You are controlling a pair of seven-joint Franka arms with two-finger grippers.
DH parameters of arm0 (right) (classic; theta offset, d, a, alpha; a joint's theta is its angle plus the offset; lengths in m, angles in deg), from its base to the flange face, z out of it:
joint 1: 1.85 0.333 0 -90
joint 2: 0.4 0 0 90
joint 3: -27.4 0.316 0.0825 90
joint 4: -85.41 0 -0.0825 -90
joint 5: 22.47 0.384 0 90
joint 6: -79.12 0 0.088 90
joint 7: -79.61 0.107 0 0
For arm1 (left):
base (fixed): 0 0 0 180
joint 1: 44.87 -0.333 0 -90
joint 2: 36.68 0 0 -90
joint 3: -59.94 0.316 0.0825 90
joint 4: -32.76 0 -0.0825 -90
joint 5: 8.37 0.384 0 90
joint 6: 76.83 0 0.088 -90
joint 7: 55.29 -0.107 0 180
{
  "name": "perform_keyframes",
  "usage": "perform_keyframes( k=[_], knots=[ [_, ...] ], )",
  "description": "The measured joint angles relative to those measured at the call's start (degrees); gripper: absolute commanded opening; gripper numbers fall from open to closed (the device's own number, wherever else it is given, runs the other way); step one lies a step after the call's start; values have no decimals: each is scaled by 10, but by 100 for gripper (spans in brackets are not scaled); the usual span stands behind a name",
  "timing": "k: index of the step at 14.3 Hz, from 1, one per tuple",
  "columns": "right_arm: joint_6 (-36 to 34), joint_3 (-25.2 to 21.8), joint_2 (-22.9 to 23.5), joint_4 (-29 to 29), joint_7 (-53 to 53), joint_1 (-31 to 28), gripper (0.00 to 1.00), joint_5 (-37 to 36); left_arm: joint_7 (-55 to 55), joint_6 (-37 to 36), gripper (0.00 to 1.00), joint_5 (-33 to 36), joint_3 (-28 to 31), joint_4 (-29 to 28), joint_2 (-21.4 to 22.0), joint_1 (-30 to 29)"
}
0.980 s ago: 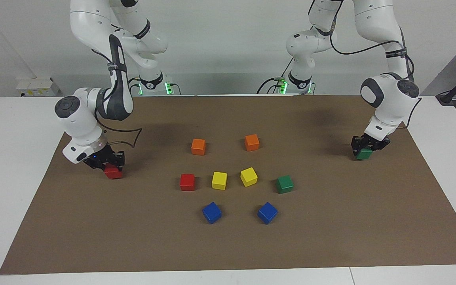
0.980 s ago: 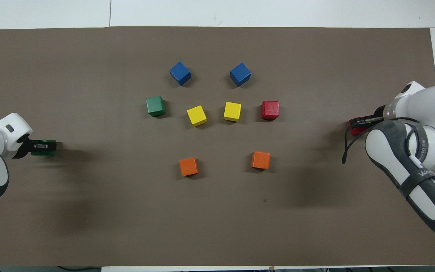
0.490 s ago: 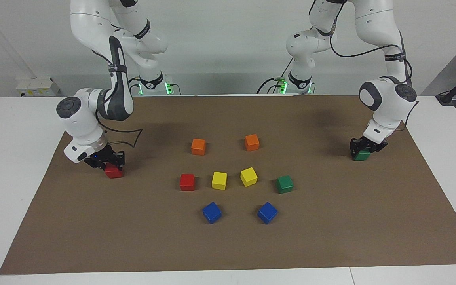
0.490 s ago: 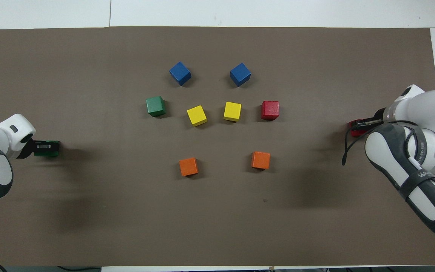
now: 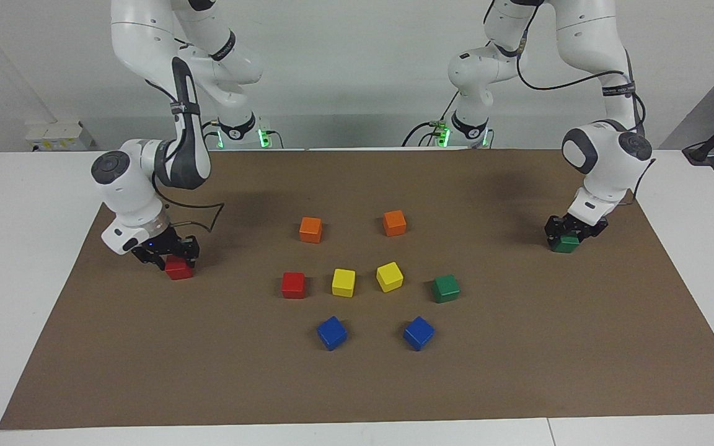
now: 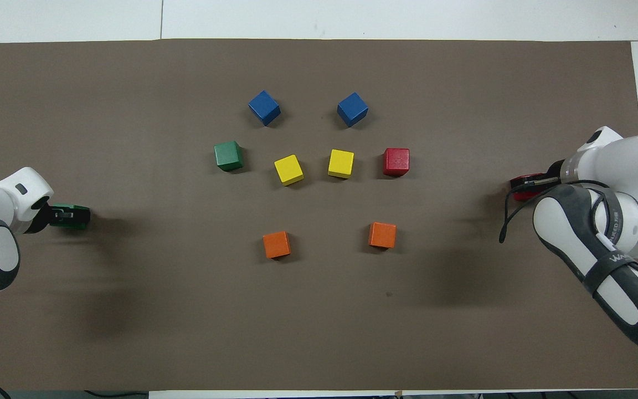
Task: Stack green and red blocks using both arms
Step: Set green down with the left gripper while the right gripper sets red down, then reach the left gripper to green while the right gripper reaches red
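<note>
Facing view: two red blocks [image 5: 293, 285], two green blocks [image 5: 445, 288], two yellow [image 5: 343, 282], two blue [image 5: 331, 332], two orange [image 5: 310, 230]. Left pincer [image 5: 566, 237] opens around one green block; right pincer [image 5: 170, 258] opens around one red. Overhead, partly legible writing on the right arm's strap.

We see bright, even light from above. Soft, blurred shadows of the arms lie on the matte brown paper mat [image 5: 518, 371]; short dark ones hug the small painted cubes. Both views are sharp, without glare.
</note>
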Motion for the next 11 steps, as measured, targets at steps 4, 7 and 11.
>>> perform_keyframes(
  k=[4, 7, 11],
  knots=[
    [-116, 0, -12, 70, 0, 0, 100, 0, 0, -9, 100, 0, -2, 14, 0, 1],
    [-256, 5, -19, 193, 49, 13, 100, -1, 0, -113, 100, 0, -5, 110, -1, 11],
    [-349, 11, 17, 338, 249, 128, 100, -13, 68, -279, 100, -2, -8, 297, -25, 76]
  ],
)
